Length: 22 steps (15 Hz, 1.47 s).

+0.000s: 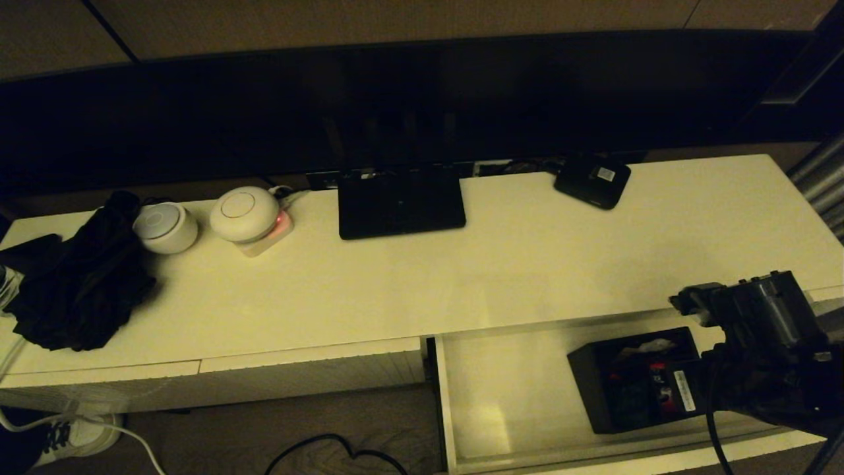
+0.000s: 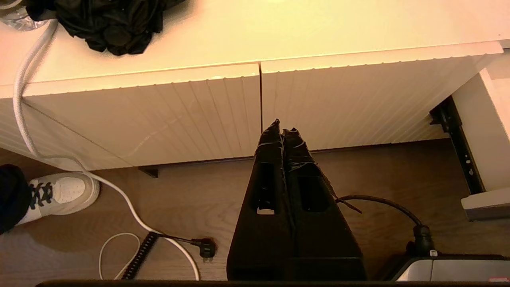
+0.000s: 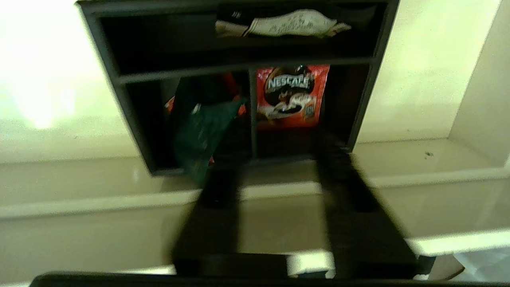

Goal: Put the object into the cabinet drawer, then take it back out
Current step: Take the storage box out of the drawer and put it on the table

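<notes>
Over the open cabinet drawer [image 1: 501,389], the right gripper [image 3: 279,167] has its fingers spread apart, tips at the near wall of the black box [image 1: 633,379] but not clamped on it. The box sits on the drawer floor, toward the right end. Only the right wrist view lets you read the red packet [image 3: 293,95]: "NESCAFE". There's a white packet [image 3: 295,24] in the far compartment too. The head view shows a white label [image 1: 684,390] on the right gripper, too small to read. Parked low by the closed drawer fronts [image 2: 338,103], the left gripper [image 2: 282,129] has its fingers pressed together. On top there's a router [image 1: 401,203], a small black device [image 1: 592,179] and black cloth [image 1: 79,284].
</notes>
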Tool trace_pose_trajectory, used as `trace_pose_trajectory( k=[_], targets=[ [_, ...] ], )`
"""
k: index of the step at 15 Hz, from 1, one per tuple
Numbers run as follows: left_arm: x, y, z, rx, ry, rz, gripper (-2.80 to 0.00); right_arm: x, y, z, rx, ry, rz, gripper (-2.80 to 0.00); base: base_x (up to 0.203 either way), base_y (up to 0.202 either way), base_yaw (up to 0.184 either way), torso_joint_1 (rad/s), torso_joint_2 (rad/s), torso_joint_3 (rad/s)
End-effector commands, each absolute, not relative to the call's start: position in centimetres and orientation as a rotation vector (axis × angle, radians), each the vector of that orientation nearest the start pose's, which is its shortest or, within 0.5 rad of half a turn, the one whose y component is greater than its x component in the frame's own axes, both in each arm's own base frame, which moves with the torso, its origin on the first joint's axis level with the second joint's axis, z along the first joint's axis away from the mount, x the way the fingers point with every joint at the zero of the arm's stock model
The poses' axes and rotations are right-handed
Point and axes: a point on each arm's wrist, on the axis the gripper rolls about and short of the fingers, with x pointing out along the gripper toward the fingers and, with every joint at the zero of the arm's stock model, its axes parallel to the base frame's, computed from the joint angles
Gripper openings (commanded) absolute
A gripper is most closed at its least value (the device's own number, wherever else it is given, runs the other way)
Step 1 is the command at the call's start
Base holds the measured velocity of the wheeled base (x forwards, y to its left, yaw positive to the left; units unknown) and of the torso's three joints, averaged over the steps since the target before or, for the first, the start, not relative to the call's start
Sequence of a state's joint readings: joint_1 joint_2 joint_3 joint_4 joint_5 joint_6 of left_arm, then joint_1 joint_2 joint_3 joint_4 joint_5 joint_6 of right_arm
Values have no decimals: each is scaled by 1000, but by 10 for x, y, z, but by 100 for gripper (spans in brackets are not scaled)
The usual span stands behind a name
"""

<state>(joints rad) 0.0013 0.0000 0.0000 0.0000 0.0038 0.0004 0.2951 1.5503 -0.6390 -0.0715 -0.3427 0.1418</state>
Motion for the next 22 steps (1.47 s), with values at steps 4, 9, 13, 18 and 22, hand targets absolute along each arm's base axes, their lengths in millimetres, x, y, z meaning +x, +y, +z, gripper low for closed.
trace_pose_trajectory(
  k=[4, 9, 13, 18, 22],
  targets=[
    [-23, 0, 75, 0, 3, 6, -280, 236, 42, 130, -137, 833, -48, 0, 0, 0, 0, 0, 0, 0],
    [-23, 0, 75, 0, 3, 5, -280, 249, 47, 126, -162, 846, 25, 0, 0, 0, 0, 0, 0, 0],
    [-23, 0, 75, 0, 3, 6, -280, 250, 49, 119, -253, 870, 84, 0, 0, 0, 0, 0, 0, 0],
    [-23, 0, 75, 0, 3, 6, -280, 262, 52, 117, -308, 884, 114, 0, 0, 0, 0, 0, 0, 0],
    [-23, 0, 75, 0, 3, 6, -280, 284, 56, 120, -299, 868, 109, 0, 0, 0, 0, 0, 0, 0]
  ],
)
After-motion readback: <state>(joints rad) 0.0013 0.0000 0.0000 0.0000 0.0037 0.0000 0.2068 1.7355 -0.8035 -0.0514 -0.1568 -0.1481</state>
